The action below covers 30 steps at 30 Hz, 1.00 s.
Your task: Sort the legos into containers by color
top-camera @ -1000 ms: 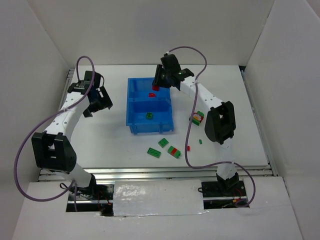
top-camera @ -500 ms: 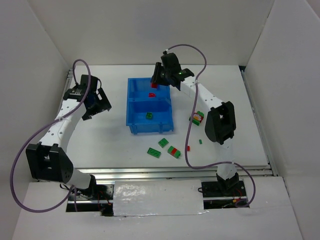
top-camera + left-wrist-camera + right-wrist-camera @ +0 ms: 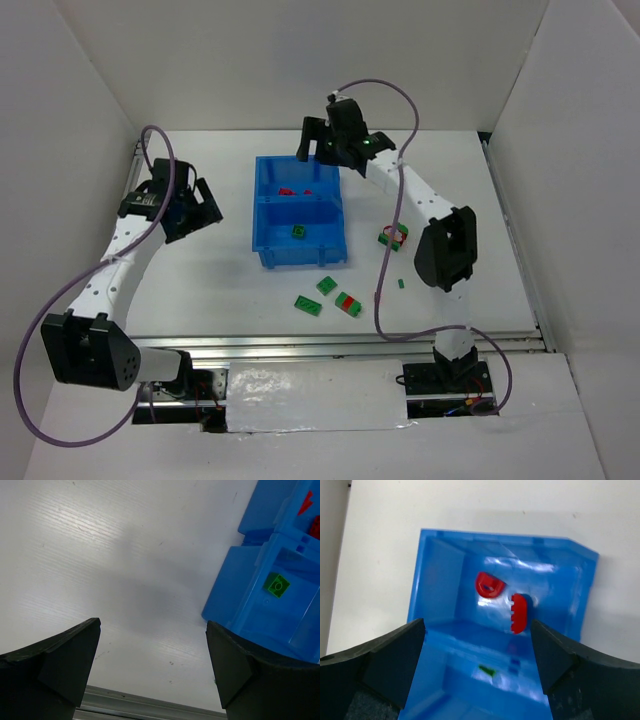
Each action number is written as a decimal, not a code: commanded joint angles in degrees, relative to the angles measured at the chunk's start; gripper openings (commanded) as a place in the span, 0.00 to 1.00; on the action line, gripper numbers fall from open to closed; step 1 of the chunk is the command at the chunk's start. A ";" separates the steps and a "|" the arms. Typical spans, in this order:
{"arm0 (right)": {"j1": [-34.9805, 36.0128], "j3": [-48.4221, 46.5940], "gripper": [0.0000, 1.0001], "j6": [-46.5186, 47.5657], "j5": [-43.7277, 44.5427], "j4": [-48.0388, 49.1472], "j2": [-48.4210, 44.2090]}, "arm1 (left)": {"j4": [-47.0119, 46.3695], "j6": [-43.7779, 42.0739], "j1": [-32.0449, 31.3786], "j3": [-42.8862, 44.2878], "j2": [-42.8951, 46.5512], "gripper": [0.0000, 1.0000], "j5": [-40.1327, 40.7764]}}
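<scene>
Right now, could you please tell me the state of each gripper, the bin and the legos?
Bin: upright, two red legos in the far compartment, one green lego in the near.
Left gripper: open, empty, over the table.
Right gripper: open, empty, above the bin's far end.
Loose legos: unsorted on the table.

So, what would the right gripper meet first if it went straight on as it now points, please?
Most likely the red legos on the floor of the far compartment of the blue bin; the open right gripper points into it, depth unclear.

Bright even light, soft shadows, glare inside bin (image 3: 555,570), blurred jaws
</scene>
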<state>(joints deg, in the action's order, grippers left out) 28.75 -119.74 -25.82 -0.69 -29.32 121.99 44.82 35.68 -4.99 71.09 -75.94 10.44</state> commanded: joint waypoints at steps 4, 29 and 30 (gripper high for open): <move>-10.45 20.36 0.93 -1.86 1.94 -7.58 -20.90 | -0.79 -4.30 -0.28 2.29 2.55 1.00 -3.93; -27.61 53.91 0.99 5.51 -4.74 -1.54 -32.08 | -8.87 -8.70 -15.74 -17.39 22.68 0.99 1.08; -27.61 53.39 0.99 5.61 -7.37 0.04 -31.91 | -8.78 -8.79 -16.10 -17.13 22.33 0.99 0.99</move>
<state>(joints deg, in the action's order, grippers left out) 0.43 -65.89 -24.23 0.45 -38.06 94.19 35.62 28.40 -19.46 51.77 -52.40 9.50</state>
